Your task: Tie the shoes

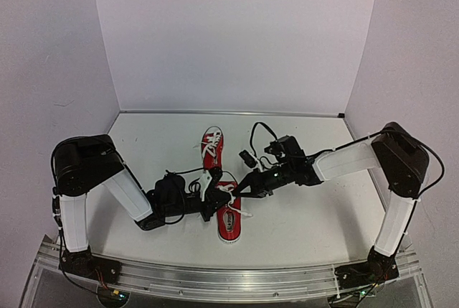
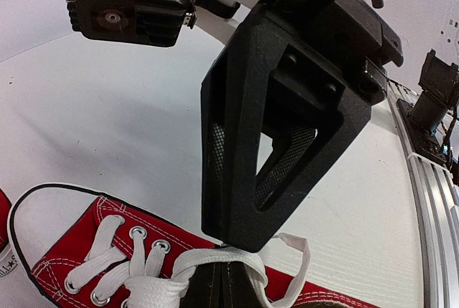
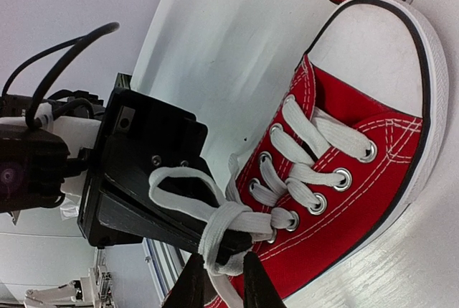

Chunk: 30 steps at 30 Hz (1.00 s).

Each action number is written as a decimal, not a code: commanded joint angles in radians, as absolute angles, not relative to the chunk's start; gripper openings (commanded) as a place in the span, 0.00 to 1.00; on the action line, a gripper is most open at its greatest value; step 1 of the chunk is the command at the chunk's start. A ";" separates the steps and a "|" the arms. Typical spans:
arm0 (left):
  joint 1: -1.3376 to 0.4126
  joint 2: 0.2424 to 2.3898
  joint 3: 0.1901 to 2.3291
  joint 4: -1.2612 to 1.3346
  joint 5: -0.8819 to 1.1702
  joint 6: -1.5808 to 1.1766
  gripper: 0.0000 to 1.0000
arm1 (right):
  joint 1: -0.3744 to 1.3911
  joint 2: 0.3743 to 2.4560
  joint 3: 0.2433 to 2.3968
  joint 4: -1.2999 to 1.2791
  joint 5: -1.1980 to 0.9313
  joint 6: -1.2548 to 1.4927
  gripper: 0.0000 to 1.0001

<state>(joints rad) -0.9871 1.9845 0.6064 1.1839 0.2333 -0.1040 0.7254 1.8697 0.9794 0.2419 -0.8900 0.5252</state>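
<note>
1. The near sneaker [image 1: 230, 223] (a red canvas low-top with a white rubber toe cap and sole) is located on the white table [image 1: 308, 225] between the two arms. Its long axis is laid near-to-far. The heel opening is turned toward the arm bases, and the toe toward the far sneaker [image 1: 211, 146] of the same make, just beyond it.
2. The left gripper [image 3: 215, 242] and the right gripper [image 3: 224, 290] are met tip to tip over the eyelet rows, each entering from its own side. Neither is nearer.
3. The flat white lace [image 3: 240, 220] is bunched at that meeting point. A loop [image 3: 176, 177] stands out from it against the left gripper's body.
4. The left gripper is closed, and the bunched lace appears to be pinched at its tip.
5. The right gripper's fingers are narrowly parted, with a lace strand running between them. Whether it is clamped cannot be told.
6. It is judged that any tightening pull must be directed across the near sneaker's width.
</note>
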 commanded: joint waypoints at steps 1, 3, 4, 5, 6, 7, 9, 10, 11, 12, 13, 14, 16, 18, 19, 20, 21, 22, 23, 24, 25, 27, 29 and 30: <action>-0.983 1.993 0.614 1.252 0.242 -0.105 0.00 | 0.733 1.897 0.981 0.285 -0.916 0.540 0.17; -0.982 1.992 0.612 1.257 0.240 -0.106 0.00 | 0.734 1.899 0.978 0.285 -0.918 0.541 0.17; -0.982 1.992 0.610 1.258 0.238 -0.105 0.00 | 0.734 1.898 0.976 0.285 -0.919 0.542 0.17; -0.982 1.992 0.609 1.258 0.237 -0.105 0.00 | 0.733 1.896 0.973 0.285 -0.919 0.543 0.17; -0.982 1.991 0.608 1.259 0.236 -0.104 0.00 | 0.733 1.890 0.969 0.285 -0.917 0.543 0.18; -0.982 1.990 0.606 1.259 0.236 -0.104 0.00 | 0.733 1.883 0.965 0.285 -0.914 0.542 0.18; -0.982 1.989 0.603 1.261 0.236 -0.105 0.00 | 0.732 1.864 0.956 0.285 -0.909 0.541 0.17; -0.981 1.988 0.601 1.262 0.236 -0.104 0.00 | 0.732 1.856 0.953 0.285 -0.909 0.541 0.17; -0.981 1.988 0.600 1.263 0.236 -0.103 0.00 | 0.732 1.848 0.951 0.285 -0.909 0.541 0.17; -0.980 1.987 0.599 1.264 0.236 -0.102 0.00 | 0.732 1.841 0.950 0.285 -0.910 0.542 0.18; -0.980 1.986 0.598 1.264 0.236 -0.101 0.00 | 0.732 1.835 0.950 0.286 -0.911 0.544 0.20; -0.980 1.986 0.598 1.263 0.236 -0.100 0.00 | 0.731 1.828 0.950 0.287 -0.911 0.546 0.21; -0.980 1.985 0.598 1.263 0.236 -0.100 0.00 | 0.727 1.814 0.948 0.287 -0.910 0.549 0.23; -0.979 1.986 0.598 1.263 0.238 -0.100 0.00 | 0.721 1.802 0.946 0.288 -0.908 0.553 0.24; -0.979 1.986 0.598 1.263 0.239 -0.100 0.00 | 0.718 1.796 0.944 0.288 -0.908 0.553 0.24; -0.979 1.987 0.598 1.263 0.239 -0.100 0.00 | 0.714 1.793 0.943 0.288 -0.909 0.554 0.23; -0.979 1.987 0.598 1.264 0.239 -0.100 0.00 | 0.711 1.790 0.940 0.288 -0.909 0.555 0.22; -0.979 1.988 0.598 1.264 0.239 -0.100 0.00 | 0.709 1.789 0.937 0.288 -0.906 0.556 0.22; -0.979 1.987 0.598 1.266 0.239 -0.100 0.00 | 0.706 1.790 0.934 0.289 -0.903 0.557 0.21; -0.979 1.985 0.597 1.267 0.238 -0.100 0.00 | 0.704 1.791 0.931 0.290 -0.900 0.558 0.20; -0.979 1.985 0.597 1.266 0.239 -0.099 0.00 | 0.702 1.795 0.927 0.291 -0.895 0.559 0.19; -0.978 1.984 0.597 1.265 0.241 -0.097 0.00 | 0.701 1.805 0.924 0.290 -0.885 0.564 0.17; -0.977 1.981 0.597 1.263 0.242 -0.095 0.00 | 0.702 1.823 0.924 0.291 -0.878 0.567 0.16; -0.977 1.980 0.597 1.262 0.242 -0.095 0.00 | 0.702 1.830 0.924 0.292 -0.880 0.566 0.15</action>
<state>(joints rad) -0.9844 1.9858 0.5999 1.2140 0.2333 -0.1039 0.7055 1.8229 0.9346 0.2721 -0.8954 0.5591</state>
